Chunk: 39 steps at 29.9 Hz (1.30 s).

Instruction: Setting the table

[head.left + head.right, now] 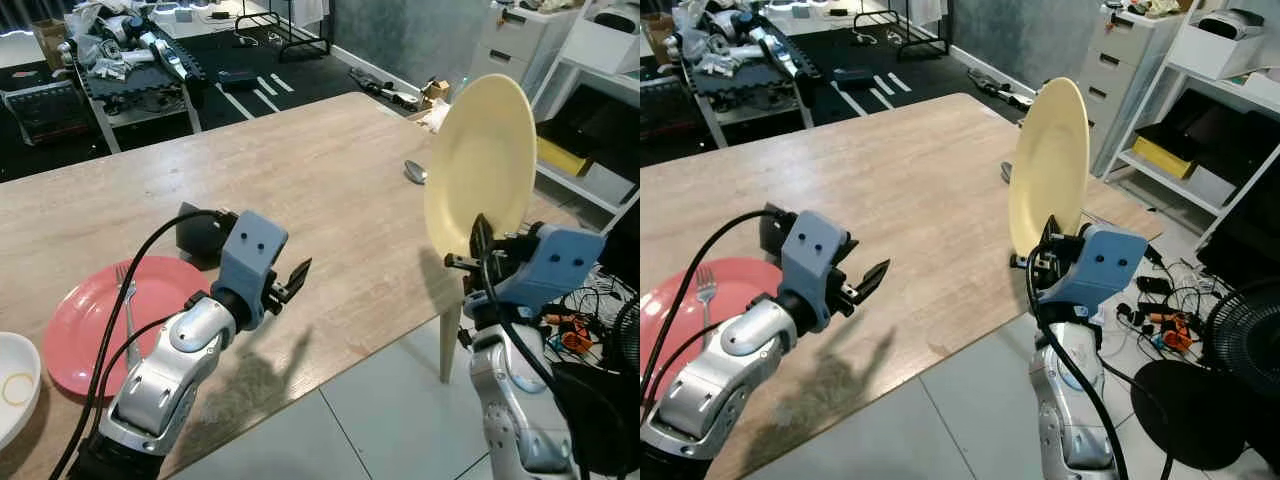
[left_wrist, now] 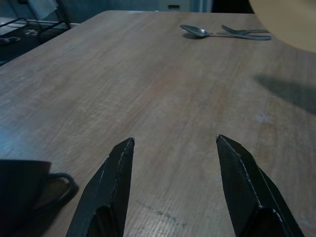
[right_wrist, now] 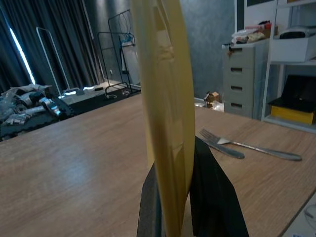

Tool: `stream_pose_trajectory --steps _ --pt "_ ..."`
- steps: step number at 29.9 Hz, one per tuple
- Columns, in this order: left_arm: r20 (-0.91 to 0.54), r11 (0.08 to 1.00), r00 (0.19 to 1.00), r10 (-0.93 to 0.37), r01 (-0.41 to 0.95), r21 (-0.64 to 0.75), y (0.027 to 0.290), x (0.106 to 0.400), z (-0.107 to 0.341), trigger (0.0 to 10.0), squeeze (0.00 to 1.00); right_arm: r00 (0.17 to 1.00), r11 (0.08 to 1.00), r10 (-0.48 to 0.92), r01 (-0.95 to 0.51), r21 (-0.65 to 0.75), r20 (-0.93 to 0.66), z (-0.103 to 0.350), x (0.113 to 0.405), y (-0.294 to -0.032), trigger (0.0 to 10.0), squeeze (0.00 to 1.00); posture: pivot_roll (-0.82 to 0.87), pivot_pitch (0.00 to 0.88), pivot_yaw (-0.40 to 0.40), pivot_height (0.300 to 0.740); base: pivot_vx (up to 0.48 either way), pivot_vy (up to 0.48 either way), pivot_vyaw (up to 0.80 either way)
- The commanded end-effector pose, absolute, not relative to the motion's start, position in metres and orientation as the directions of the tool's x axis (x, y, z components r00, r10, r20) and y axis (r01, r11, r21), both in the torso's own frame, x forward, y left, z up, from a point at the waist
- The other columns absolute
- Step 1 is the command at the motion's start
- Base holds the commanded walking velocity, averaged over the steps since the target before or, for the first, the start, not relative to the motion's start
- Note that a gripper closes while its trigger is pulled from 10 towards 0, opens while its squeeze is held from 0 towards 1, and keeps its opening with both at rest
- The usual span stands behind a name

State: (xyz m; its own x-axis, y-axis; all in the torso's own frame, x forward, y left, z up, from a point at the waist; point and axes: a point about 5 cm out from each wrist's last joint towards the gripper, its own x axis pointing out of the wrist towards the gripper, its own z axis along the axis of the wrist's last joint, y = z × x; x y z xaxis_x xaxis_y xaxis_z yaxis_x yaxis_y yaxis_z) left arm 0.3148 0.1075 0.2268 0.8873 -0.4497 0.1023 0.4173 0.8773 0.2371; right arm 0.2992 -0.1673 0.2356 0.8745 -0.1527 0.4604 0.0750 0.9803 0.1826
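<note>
A pale yellow plate [image 1: 480,160] stands on edge over the right end of the wooden table [image 1: 300,170]. My right gripper [image 1: 478,248] is shut on its lower rim; in the right wrist view the yellow plate [image 3: 165,98] runs straight up between the black fingers [image 3: 212,197]. My left gripper [image 1: 290,280] hovers open and holds nothing, low over the table's near edge. A pink plate [image 1: 90,325] with a fork [image 1: 128,300] on it lies at the near left. A spoon [image 1: 415,171] lies beyond the yellow plate, with a second fork [image 3: 222,140] beside it.
A black cup [image 1: 200,235] stands just behind my left wrist. A white bowl [image 1: 15,380] sits at the table's left edge. Off the table's right end are white drawers [image 1: 520,40], a shelf, floor cables [image 1: 565,330] and a fan [image 1: 1240,350]. A cluttered bench [image 1: 130,60] stands behind.
</note>
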Motion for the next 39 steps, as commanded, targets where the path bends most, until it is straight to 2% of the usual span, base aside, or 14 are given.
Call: stream_pose_trajectory --steps 1,34,39 --pt "0.084 0.885 0.897 -0.434 0.406 0.227 0.111 0.315 0.219 10.0 0.0 0.877 0.978 -0.169 0.094 0.185 0.45 0.23 0.298 -0.169 10.0 0.0 0.08 0.123 0.093 0.74 0.0 0.0 0.0" --pt "0.096 0.899 0.919 -0.383 0.347 0.268 0.115 0.321 0.212 10.0 0.0 0.894 0.978 -0.171 0.102 0.182 0.415 0.218 0.302 -0.17 10.0 0.0 0.07 0.109 0.09 0.74 0.0 0.0 0.0" --pt "0.097 0.901 0.921 -0.378 0.342 0.266 0.116 0.322 0.212 10.0 0.0 0.902 0.973 -0.183 0.111 0.2 0.39 0.214 0.303 -0.172 10.0 0.0 0.07 0.116 0.087 0.74 0.0 0.0 -0.8"
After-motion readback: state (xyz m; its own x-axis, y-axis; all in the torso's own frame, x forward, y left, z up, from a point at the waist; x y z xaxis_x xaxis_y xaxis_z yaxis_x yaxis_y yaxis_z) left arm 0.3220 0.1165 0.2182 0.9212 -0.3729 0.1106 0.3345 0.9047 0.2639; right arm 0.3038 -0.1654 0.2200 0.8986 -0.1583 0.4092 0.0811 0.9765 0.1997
